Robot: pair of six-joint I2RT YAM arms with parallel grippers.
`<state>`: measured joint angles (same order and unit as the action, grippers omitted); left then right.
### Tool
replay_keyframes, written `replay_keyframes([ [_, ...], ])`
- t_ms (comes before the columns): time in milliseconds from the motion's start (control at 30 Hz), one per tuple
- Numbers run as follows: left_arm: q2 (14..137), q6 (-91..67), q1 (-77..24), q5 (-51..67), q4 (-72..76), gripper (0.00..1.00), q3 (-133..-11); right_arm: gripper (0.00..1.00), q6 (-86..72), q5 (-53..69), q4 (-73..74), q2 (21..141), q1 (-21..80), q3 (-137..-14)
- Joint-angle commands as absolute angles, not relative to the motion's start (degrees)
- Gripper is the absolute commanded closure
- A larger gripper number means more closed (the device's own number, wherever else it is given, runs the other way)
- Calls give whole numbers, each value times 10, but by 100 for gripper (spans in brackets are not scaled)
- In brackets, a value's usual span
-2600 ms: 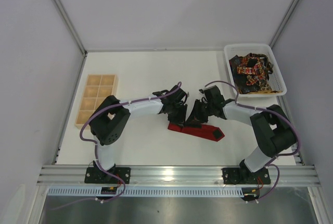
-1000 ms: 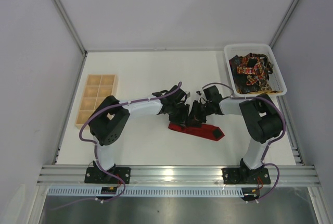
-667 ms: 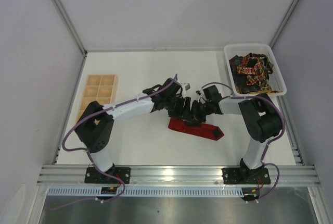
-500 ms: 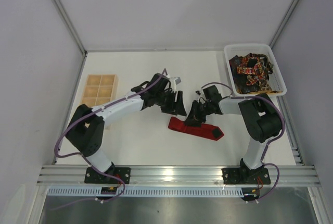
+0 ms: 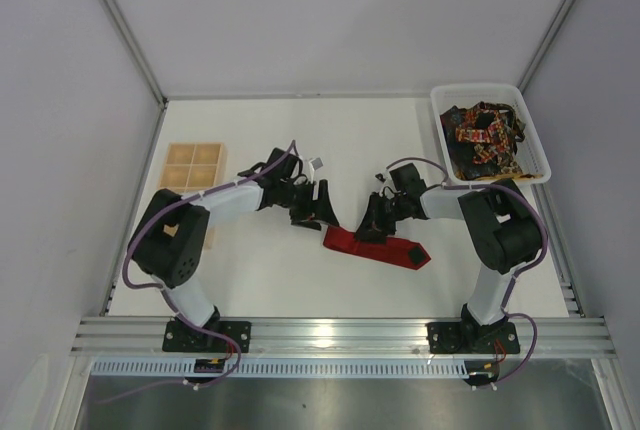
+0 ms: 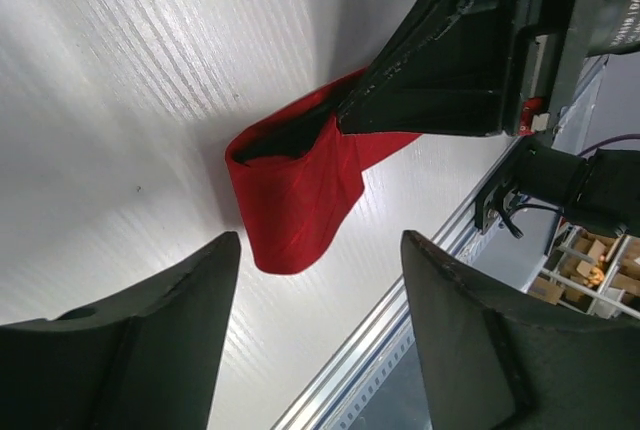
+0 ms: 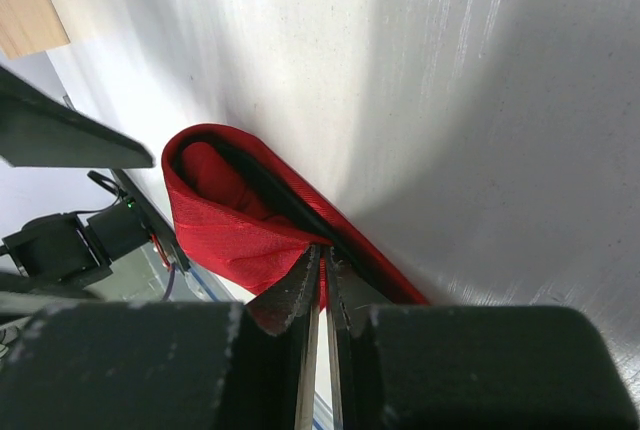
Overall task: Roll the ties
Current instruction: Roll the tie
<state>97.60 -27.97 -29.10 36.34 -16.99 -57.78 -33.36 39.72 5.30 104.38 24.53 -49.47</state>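
Observation:
A plain red tie (image 5: 385, 247) lies mid-table, its left end folded up into a loose loop (image 6: 295, 200). My right gripper (image 5: 374, 227) is shut on that folded end, and the fabric is pinched between its jaws (image 7: 322, 260). The loop (image 7: 225, 215) bulges out to the left of the grip. My left gripper (image 5: 320, 206) hovers a little to the left of the tie, open and with nothing in it. In the left wrist view its fingers (image 6: 150, 350) straddle bare table just short of the loop. Dark patterned ties (image 5: 485, 138) lie heaped at the back right.
A white bin (image 5: 438, 126) at the back right holds the patterned ties. A wooden compartment tray (image 5: 190, 166) sits at the left, partly covered by the left arm. Grey walls close in the table on three sides, and a metal rail (image 5: 340, 335) runs along the near edge.
My left gripper has opened, come off the folded red tie and drawn back to the left. My right gripper stays shut on the fold.

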Motion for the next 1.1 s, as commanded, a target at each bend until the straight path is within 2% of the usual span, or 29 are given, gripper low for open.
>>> replay_keyframes([
  [0, 1000, -275, -288, 405, -131, 31, -571, 89, -302, 349, 69, 1054, 248, -501],
  [267, 1035, -279, -288, 410, -115, 35, -559, 89, -307, 355, 62, 1059, 247, -500],
  [1067, 1073, -316, -316, 435, -67, 37, -531, 89, -306, 357, 59, 1059, 247, -498],
])
